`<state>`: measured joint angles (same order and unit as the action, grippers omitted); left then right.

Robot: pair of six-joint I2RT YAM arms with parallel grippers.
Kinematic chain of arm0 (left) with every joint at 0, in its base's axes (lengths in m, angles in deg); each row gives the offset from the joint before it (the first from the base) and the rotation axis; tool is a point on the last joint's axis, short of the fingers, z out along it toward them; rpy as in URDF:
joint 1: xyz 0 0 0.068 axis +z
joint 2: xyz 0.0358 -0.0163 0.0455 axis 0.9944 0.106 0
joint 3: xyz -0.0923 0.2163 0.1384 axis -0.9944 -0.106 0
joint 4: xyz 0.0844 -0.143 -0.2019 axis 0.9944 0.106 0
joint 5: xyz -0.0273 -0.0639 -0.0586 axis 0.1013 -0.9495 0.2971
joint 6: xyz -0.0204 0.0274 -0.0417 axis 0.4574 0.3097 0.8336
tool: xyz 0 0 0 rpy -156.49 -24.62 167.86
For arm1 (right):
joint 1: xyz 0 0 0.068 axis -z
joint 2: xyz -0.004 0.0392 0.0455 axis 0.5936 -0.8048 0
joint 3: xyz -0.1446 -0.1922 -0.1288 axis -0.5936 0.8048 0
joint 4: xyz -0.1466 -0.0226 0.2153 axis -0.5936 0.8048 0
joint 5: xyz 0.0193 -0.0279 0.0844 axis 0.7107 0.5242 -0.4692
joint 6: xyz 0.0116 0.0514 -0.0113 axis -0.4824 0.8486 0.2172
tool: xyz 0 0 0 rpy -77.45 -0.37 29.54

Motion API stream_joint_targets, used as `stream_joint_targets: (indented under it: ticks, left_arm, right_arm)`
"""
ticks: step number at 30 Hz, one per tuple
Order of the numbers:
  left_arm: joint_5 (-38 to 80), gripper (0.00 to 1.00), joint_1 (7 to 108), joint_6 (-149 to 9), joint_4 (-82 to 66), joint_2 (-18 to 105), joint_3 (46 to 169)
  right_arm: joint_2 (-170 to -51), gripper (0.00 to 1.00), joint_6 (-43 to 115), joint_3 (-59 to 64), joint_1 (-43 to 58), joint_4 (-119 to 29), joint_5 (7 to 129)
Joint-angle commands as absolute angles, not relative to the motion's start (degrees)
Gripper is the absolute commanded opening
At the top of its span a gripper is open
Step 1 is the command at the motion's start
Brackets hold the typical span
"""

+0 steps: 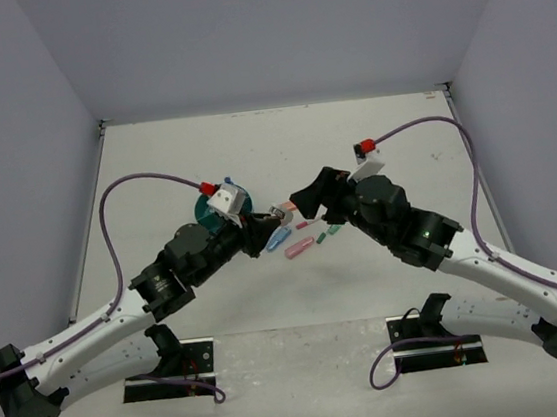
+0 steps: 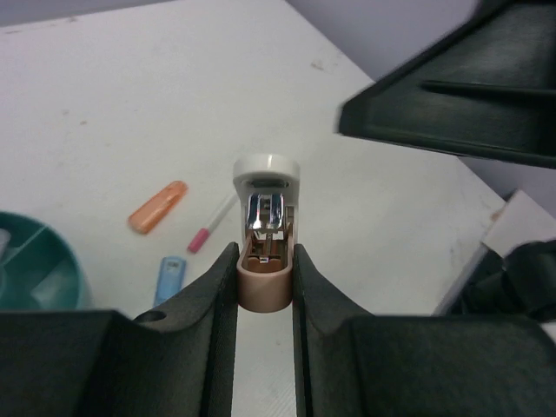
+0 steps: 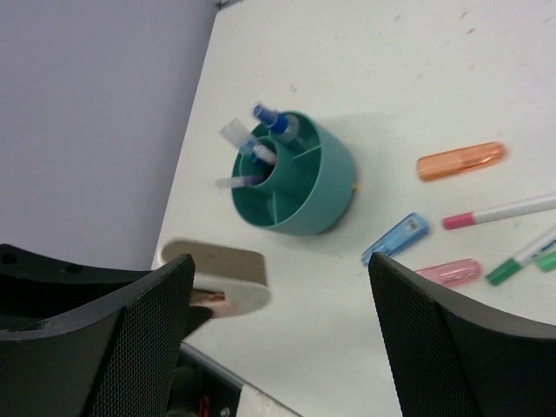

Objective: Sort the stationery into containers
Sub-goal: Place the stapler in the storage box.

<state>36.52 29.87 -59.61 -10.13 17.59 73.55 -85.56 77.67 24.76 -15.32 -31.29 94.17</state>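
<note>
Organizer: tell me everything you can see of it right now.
The organizer is a round, teal, plastic-looking tub standing upright on the white table. It has a central cup ringed by divided compartments. A few pens and a blue-capped bottle stick up out of it. Nothing else touches it.

Stapler (image 2: pixel 265 261): you're looking at smooth plastic, a white shell over a tan base, with bright polished metal inside. Left fingers (image 2: pixel 208 313): matt black plastic, smooth. Right fingers (image 3: pixel 130 347): black, with a fine mesh-like grain on the faces you see. Organizer (image 3: pixel 317 187): smooth teal plastic, soft sheen. Orange marker (image 3: pixel 460 161): translucent glossy plastic. Table (image 2: pixel 130 104): matt white, with the faint scuffs you'll spot from the left wrist.
</note>
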Motion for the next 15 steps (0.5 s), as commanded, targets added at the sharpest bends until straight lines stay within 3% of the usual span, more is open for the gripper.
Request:
stream_joint_targets:
  ticks: [1,7,15]
  left_arm:
    - [57.65,0.00,30.21,-57.39,8.08,16.03,81.00]
    - [79.45,0.00,30.21,-38.18,26.88,16.13,86.32]
    - [90.44,0.00,30.85,-6.66,48.78,23.89,89.59]
  right_arm:
    - [-78.24,0.82,72.59,27.57,-10.98,-26.43,98.51]
    - [-73.36,0.82,71.19,30.38,-6.72,-24.94,98.94]
    - [-75.10,0.82,71.05,30.36,-6.48,-24.69,98.55]
